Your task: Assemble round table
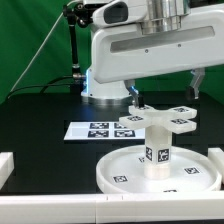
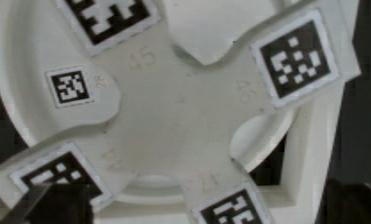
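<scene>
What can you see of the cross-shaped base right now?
The cross-shaped base is white, plastic-looking, with four flat arms, each carrying a black-and-white square tag. It sits level on top of the short cylinder leg, which stands upright on the round disc. How far it is seated on the leg cannot be told. The wrist view looks straight down on it, with the disc beneath. The open gripper hangs just above and touches nothing.

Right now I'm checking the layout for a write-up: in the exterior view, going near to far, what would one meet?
Round disc with the cylinder leg standing on it → cross-shaped base above the leg → marker board → robot's pedestal.
</scene>
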Tool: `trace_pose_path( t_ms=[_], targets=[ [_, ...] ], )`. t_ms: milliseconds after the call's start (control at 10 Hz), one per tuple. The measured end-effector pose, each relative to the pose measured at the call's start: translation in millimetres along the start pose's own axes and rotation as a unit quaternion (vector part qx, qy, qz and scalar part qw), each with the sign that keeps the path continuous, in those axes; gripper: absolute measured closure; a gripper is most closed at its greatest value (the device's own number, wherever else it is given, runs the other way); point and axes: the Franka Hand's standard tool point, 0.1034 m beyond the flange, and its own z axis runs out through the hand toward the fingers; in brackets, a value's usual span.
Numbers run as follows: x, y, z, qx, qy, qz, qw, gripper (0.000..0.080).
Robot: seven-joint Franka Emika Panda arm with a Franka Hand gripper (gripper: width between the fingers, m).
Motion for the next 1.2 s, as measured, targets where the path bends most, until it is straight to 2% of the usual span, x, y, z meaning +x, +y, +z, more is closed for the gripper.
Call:
trace_pose_path(
  t_ms=[100,400,500,600,700,800,1100,1200],
  targets=[
    [-0.1,0.3,0.1,0.000,0.000,-0.011,1.000,0.0151],
    [-1.4,6.2,0.0,0.001,-0.003,-0.158,0.987,0.0151],
    [-2.4,7.0,0.4,-0.005,-0.009,-0.230,0.973,0.0151],
    [-3.0,1.9,1.5,-0.011,-0.014,-0.283,0.959,0.0151],
    [-5.2,-2.9,3.3,-0.008,-0.021,-0.305,0.952,0.0151],
    [-5.1,1.1,2.3,0.000,-0.036,-0.330,0.943,0.0151],
    [-4.0,8.0,2.0,-0.004,-0.040,-0.416,0.908,0.0151],
    [-5.1,8.0,2.7,-0.001,-0.040,-0.465,0.884,0.0151]
  ],
)
